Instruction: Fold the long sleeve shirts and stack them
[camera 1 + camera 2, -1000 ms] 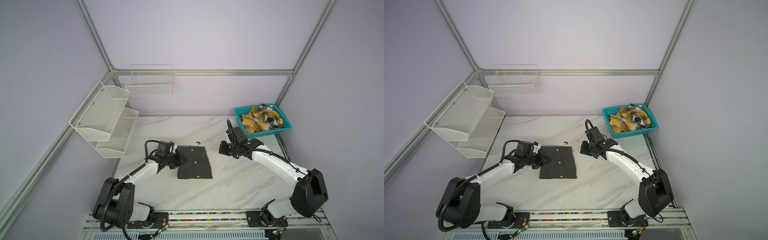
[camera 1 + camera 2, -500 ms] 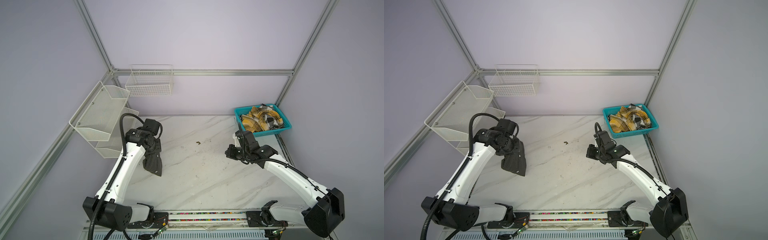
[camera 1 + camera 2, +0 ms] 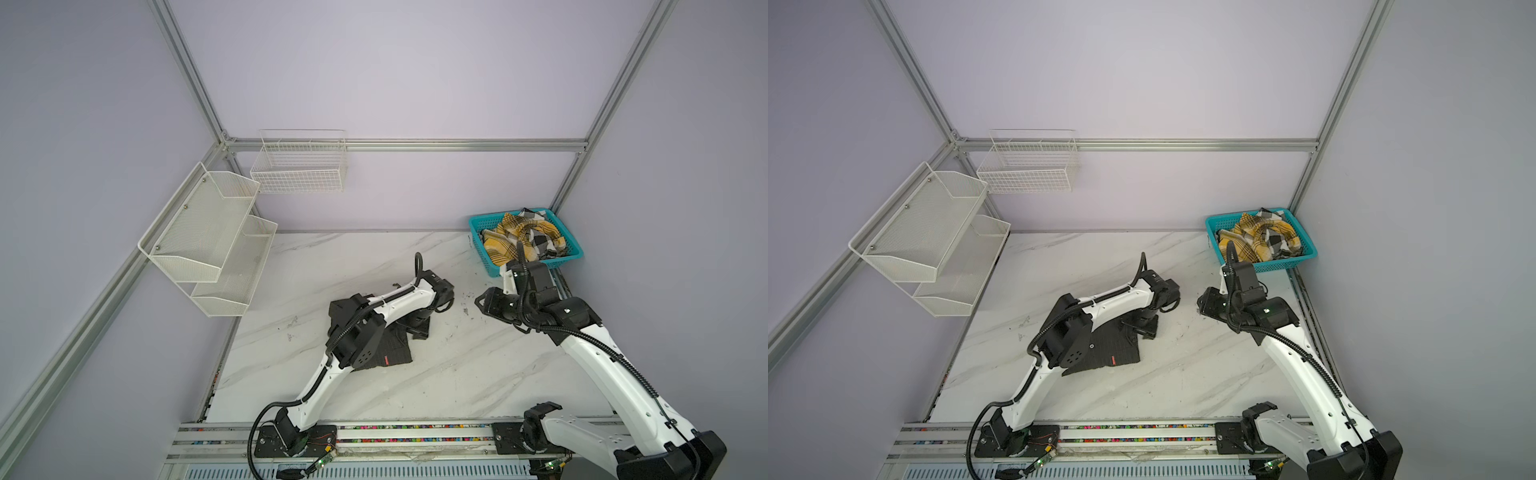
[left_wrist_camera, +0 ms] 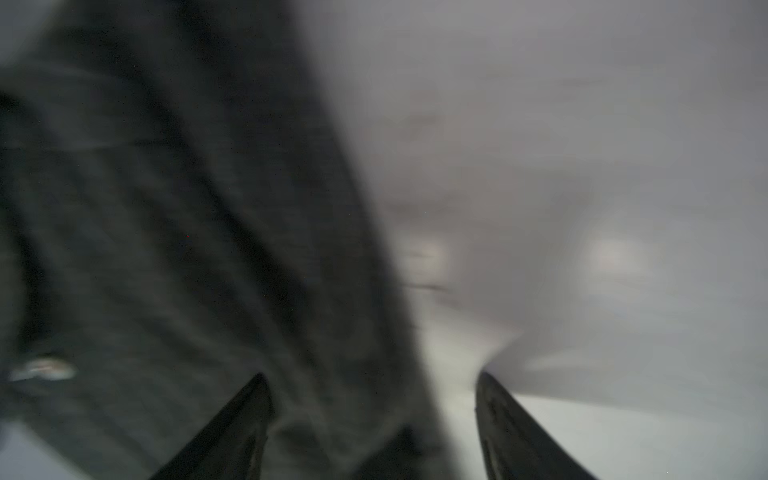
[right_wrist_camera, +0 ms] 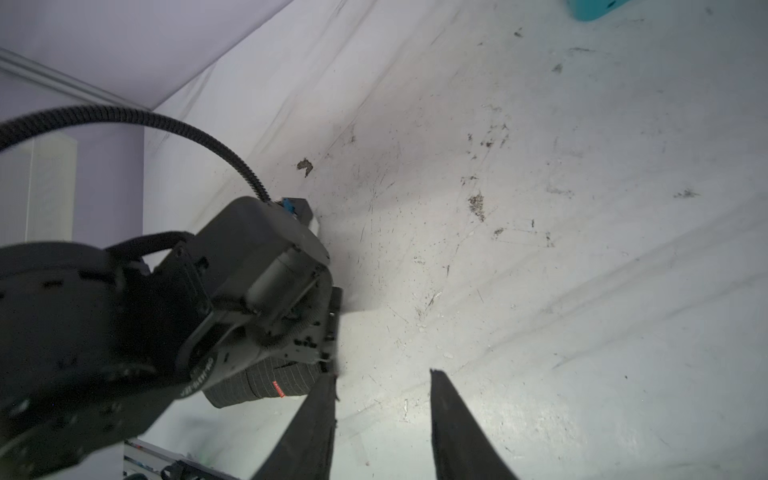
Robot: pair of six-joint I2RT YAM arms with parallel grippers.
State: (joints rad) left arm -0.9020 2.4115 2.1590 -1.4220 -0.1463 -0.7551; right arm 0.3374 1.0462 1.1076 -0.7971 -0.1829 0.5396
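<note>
Left gripper (image 3: 1144, 329) seemingly on shirt (image 3: 1113, 351); basket (image 3: 1283, 264) apart

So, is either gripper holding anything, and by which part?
Nothing is held. Left gripper open, jaws apart around the charcoal pinstriped shirt's edge; right gripper open over the table.

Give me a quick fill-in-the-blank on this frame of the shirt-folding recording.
1. The plaid shirt lies crumpled ____ the teal basket.
2. The dark pinstriped shirt lies on the table, partly hidden by the ____ arm.
3. The right end effector has its jaws ____, with nothing between them.
Missing words: in; left; open.
</note>
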